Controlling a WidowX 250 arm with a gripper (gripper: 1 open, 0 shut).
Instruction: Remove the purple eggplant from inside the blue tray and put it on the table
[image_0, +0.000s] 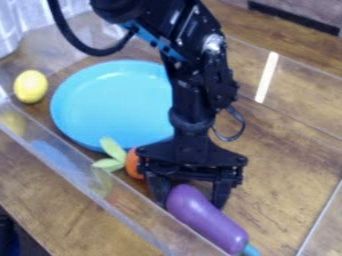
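Note:
The purple eggplant (209, 218) lies on the dark wooden table (287, 150) near the front edge, outside the blue tray (114, 98). Its teal stem end points to the lower right. My gripper (189, 186) hangs straight down just above the eggplant's upper left end, open, its black fingers (222, 190) spread on either side with nothing gripped. The blue tray sits behind and to the left, with nothing in it.
An orange carrot (132, 164) with green leaves lies next to the tray's front rim, partly behind my gripper. A yellow lemon (31, 86) rests left of the tray. A clear plastic edge (80, 165) runs along the table's front.

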